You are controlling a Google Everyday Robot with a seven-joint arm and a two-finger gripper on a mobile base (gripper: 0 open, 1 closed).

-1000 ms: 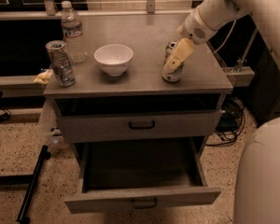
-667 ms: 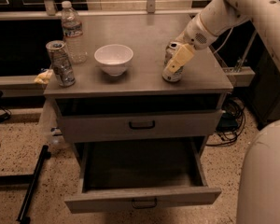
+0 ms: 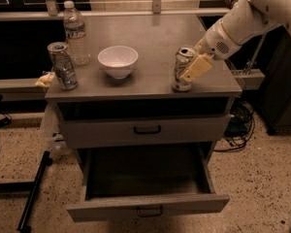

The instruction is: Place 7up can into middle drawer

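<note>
The 7up can, pale with a silver top, stands upright on the right part of the grey cabinet top. My gripper is at the can's right side, right against it, with the white arm reaching in from the upper right. The middle drawer is pulled out wide at the bottom, and its inside shows nothing in it. The like drawer above it is closed.
A white bowl sits mid-top. A darker patterned can and a water bottle stand at the left. A yellow object lies on the left ledge. Cables lie on the floor at the right.
The gripper has shifted a little to the right across the can, so more of the can's front shows. The can stays on the top and the drawer stays open.
</note>
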